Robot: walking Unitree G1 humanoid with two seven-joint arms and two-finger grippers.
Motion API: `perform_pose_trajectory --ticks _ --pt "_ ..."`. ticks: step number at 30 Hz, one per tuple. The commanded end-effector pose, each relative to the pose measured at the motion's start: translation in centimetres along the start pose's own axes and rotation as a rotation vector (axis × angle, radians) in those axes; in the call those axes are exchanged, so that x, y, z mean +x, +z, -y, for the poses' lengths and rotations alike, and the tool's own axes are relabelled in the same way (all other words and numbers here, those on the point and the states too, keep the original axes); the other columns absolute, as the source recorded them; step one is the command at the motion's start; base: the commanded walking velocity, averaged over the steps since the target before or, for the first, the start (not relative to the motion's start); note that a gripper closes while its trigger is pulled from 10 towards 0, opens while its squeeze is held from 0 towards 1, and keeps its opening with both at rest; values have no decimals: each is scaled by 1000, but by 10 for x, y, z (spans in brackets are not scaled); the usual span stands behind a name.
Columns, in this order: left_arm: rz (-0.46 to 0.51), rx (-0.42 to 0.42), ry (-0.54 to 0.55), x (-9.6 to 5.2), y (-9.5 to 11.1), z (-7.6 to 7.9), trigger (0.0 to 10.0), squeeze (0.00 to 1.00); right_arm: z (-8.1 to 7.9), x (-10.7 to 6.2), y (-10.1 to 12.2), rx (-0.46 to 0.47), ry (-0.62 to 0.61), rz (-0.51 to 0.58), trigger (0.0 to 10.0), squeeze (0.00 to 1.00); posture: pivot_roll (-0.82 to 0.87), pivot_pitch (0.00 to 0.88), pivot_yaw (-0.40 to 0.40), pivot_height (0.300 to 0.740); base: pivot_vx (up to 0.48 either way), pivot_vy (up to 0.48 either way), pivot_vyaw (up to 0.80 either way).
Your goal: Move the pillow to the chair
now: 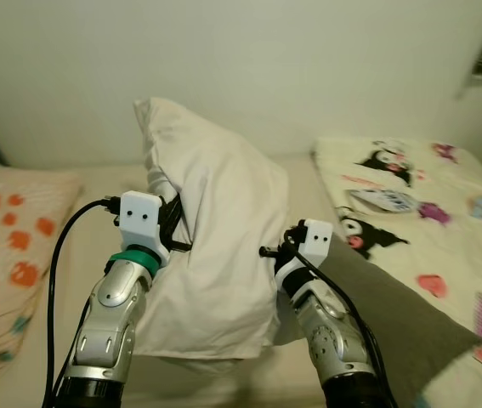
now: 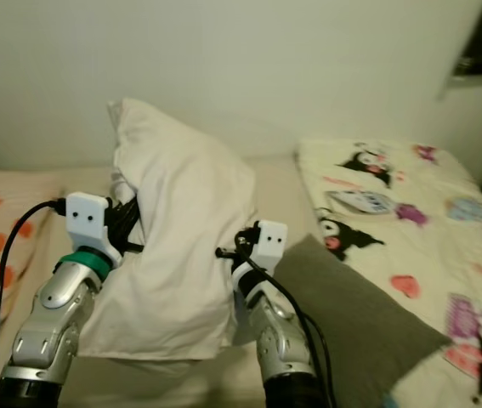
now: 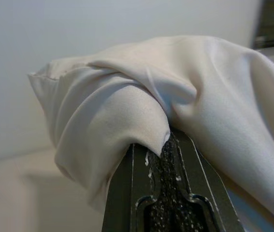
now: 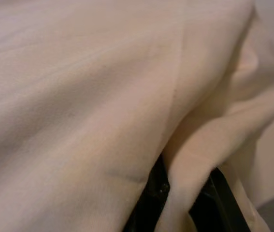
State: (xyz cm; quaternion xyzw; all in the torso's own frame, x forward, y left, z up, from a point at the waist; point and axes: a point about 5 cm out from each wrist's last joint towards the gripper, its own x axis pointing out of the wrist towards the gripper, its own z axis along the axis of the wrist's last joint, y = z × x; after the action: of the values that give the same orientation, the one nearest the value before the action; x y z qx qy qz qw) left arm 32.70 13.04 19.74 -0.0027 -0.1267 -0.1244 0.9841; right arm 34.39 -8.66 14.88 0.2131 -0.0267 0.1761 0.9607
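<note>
Left gripper (image 1: 175, 223): head views. I see it at the pillow's (image 1: 215, 246) 9 o'clock edge, black fingers buried in a fold of cloth; I read it as clenched on the pillow. Right gripper (image 1: 268, 252): at the pillow's 3 o'clock edge, fingers sunk into the fabric; also clenched on it, as far as I can judge.

Pillow: white, stood on end between my two arms, its top corner peaking at 12 o'clock against the wall (image 1: 309, 59), its lower edge low over the bed (image 1: 70, 212), contact there not clear. Spotted pillow (image 1: 2, 246) at 9 o'clock, grey cushion (image 1: 394, 314) at 4 o'clock, cartoon blanket (image 1: 428, 204) at 2 o'clock.

Left wrist view: a bunched corner of pillow draped over and pinched between the fingers (image 3: 149, 193); the grip is confirmed here.

Right wrist view: a ridge of cloth pinched between two dark fingers (image 4: 152, 195); the rest is pillow fabric at close range, blurred.

Progress, my judgement: pillow gripped on both sides and raised on end; carrying it off the bed, finding the chair and setting it down all remain.

Hidden or unclear: fingertips of both grippers covered by cloth in the head views; the pillow's far face; the underside where it meets the bed; the dark object at the upper right corner, cut off.
</note>
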Motion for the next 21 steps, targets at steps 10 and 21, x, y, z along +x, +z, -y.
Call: perform_pose_trajectory --ticks 10,21 --pt "91 30 -87 10 21 17 10000 0 -26 8 23 19 71 104 10000 0 59 0 86 740 0 0 -800" --pt "130 13 -108 19 32 24 10000 0 -27 9 37 37 62 164 10000 0 44 0 93 740 0 0 -800"
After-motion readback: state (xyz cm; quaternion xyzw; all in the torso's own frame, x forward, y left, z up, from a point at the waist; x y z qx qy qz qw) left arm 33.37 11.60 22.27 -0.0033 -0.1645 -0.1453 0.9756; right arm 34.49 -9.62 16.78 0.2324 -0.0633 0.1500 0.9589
